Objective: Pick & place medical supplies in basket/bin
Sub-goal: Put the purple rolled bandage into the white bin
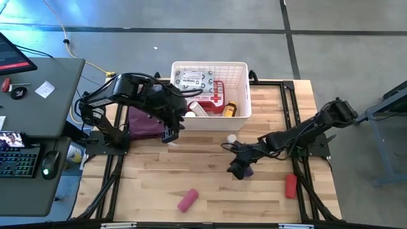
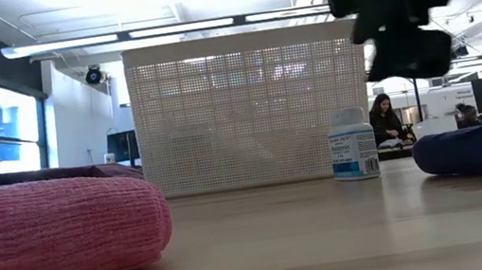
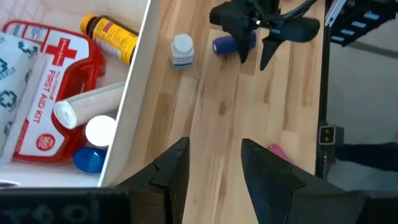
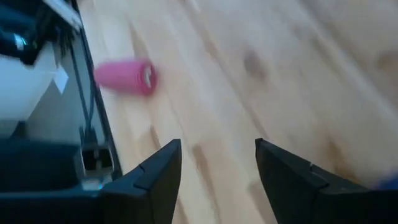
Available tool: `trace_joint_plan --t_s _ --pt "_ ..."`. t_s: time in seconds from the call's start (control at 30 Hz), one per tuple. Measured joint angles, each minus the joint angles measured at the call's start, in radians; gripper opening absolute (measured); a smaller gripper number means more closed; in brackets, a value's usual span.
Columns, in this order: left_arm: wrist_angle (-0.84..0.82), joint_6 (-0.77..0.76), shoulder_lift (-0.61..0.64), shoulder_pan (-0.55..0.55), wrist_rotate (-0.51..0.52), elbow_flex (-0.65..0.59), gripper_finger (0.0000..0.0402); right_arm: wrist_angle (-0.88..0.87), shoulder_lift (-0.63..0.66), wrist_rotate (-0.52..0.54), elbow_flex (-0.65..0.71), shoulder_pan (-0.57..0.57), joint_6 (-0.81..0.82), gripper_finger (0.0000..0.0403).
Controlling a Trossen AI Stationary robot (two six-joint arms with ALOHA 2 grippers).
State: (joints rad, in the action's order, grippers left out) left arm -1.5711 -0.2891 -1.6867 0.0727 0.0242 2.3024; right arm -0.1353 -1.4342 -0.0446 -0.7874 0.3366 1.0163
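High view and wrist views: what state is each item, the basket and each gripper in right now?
Basket: upright, partly filled.
First-aid case: lying in basket.
Amber jar: lying in basket.
Small white bottle: upright on table, outside basket.
Pink roll: lying on table.
Red roll: lying on table.
Purple roll: on table beside right gripper.
Left gripper: open, empty.
Right gripper: open, empty.

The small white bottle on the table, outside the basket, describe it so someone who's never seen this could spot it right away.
Find the white slotted basket at the back of the wooden table. Just in front of its right front corner, a small white bottle stands upright on the bare wood, alone. Unlike the purple roll nearby, it is white with a blue-and-white label.
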Motion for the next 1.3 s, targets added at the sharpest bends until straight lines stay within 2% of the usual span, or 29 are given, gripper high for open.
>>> trace_joint_plan --t_s 0.13,0.27,0.47,0.57,0.63,0.83,0.97,1.13,1.3 --pt "0.0 -0.076 0.0 0.0 0.0 0.0 0.0177 0.039 0.0 0.069 -0.001 -0.009 -0.014 0.0188" --pt "0.0 -0.165 0.0 0.0 -0.013 0.0 0.0177 -0.032 0.0 0.085 -0.005 0.007 -0.015 0.0186" --pt "0.0 -0.288 0.0 0.034 0.026 0.0 0.0177 -0.429 -0.008 0.214 -0.141 0.085 -0.067 0.0186" --pt "0.0 -0.329 0.0 0.062 0.069 0.0 0.0177 -0.585 -0.018 0.273 -0.196 0.103 -0.016 0.0186" --pt "0.0 -0.34 0.0 0.076 0.086 0.0 0.0177 -0.624 -0.023 0.268 -0.198 0.102 0.029 0.019" --pt "0.0 -0.338 0.0 0.079 0.098 0.0 0.0177 -0.595 -0.03 0.165 -0.119 0.084 0.157 0.0231" --pt "0.0 -0.292 0.0 0.078 0.102 0.0 0.0177 -0.586 -0.032 0.142 -0.082 0.064 0.166 0.0255" --pt "0.0 -0.235 0.0 0.078 0.101 0.0 0.0177 -0.512 -0.056 0.138 -0.062 0.033 0.188 0.0259" --pt "0.0 -0.193 0.0 0.078 0.101 0.0 0.0177 -0.396 -0.154 0.086 -0.064 0.021 0.199 0.026"
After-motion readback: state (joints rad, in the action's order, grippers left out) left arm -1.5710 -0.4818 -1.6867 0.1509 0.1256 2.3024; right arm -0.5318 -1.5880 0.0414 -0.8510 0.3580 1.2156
